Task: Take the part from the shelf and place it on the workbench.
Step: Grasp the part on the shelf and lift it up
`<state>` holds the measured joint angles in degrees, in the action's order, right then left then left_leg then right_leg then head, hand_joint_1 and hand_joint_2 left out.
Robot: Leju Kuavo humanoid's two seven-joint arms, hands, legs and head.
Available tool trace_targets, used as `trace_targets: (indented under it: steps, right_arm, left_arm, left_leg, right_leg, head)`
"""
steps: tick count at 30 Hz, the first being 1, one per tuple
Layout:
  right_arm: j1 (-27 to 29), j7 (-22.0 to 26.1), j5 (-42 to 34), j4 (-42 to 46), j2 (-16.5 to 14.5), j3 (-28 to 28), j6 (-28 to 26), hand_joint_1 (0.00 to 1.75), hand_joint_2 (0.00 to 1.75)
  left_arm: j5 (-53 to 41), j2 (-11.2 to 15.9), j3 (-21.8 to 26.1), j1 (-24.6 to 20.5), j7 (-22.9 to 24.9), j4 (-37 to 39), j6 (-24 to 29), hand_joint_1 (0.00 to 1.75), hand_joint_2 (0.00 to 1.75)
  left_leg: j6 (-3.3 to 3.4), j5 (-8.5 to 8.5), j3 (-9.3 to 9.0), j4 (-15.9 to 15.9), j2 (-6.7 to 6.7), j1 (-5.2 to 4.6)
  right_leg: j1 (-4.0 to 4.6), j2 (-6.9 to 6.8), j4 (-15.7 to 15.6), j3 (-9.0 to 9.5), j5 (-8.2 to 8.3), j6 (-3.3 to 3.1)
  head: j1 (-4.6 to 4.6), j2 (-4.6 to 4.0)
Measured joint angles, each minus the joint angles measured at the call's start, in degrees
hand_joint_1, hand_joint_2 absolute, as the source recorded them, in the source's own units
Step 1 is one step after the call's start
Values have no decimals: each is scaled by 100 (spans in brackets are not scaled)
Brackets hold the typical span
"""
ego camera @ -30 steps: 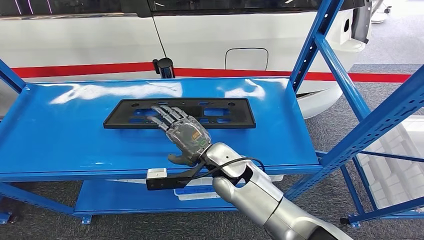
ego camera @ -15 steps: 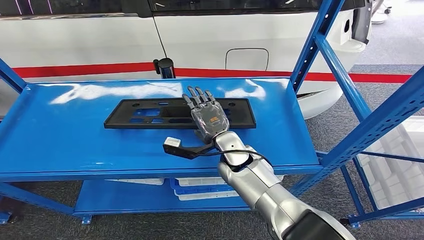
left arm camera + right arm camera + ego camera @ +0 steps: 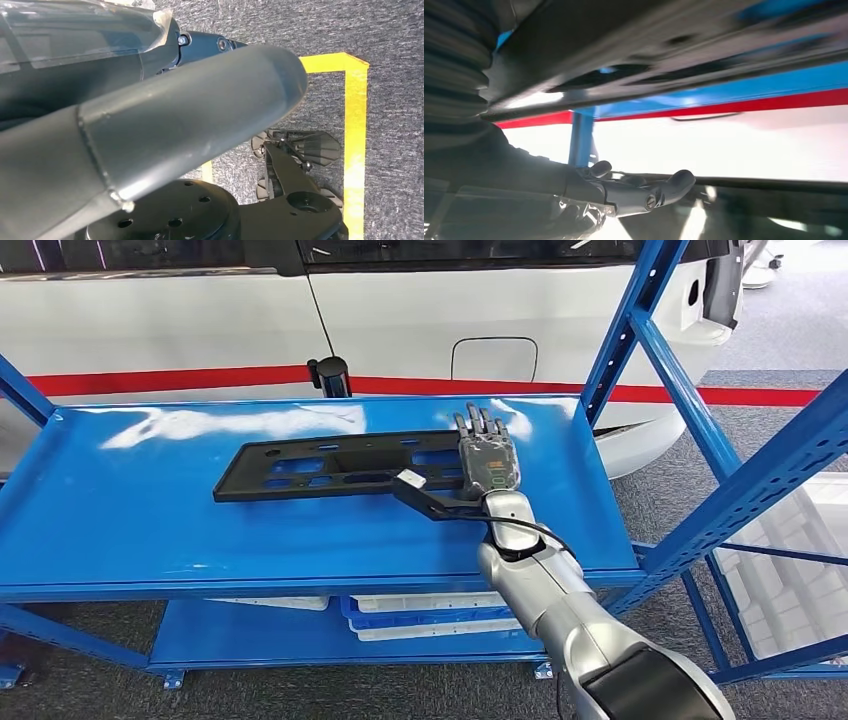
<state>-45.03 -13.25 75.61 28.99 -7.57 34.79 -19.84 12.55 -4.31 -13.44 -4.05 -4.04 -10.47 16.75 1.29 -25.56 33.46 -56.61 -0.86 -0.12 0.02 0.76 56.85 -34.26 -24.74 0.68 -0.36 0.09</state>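
Head view, near to far. The silver right arm (image 3: 560,610) rises from the lower right edge and reaches forward over the front lip of the blue shelf (image 3: 120,510). A black wrist camera bracket (image 3: 425,495) with a pale tip juts out to the left of the wrist. The right hand (image 3: 487,462) lies palm down with its fingers (image 3: 478,424) stretched flat and close together, pointing away from the robot; it rests over the right end of the part. Whether the thumb, hidden beneath the palm, hooks under the part cannot be told, so no grip can be confirmed.

The part (image 3: 340,465), a long flat black plate pierced with slots and holes, lies on the upper shelf deck and extends to the left of the hand. Its left end sits slightly nearer the robot than its right end.

Below the hand, on the lower deck, pale trays (image 3: 425,615) lie flat. To the right of the hand, blue shelf posts (image 3: 640,330) slant upward. Beyond the fingertips stand a short black post (image 3: 329,375) and a white car body (image 3: 420,320) with a red stripe (image 3: 160,378).

The right wrist view shows the grey fingers (image 3: 659,192) extended, with the dark part blurred close by.
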Motion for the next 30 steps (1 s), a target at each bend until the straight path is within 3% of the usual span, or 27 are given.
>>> trace_targets:
  steps: [12,30]
  right_arm:
    - [116,133,211,-90,306,-850,-455,175,175]
    - [127,164,233,-66,353,-1025,-484,175,175]
  left_arm:
    - [-126,-4,-98,-46,2,0,-47,0,0]
    - [-132,-14,-136,-71,2,0,-47,0,0]
  left_leg:
    - [1,-1,-4,-1,1,-3]
    - [1,-1,-14,0,1,-4]
  right_leg:
    - [0,1,0,2,1,1]
    - [-2,1,0,15,0,1]
  head:
    - [-2,0]
    - [-1,0]
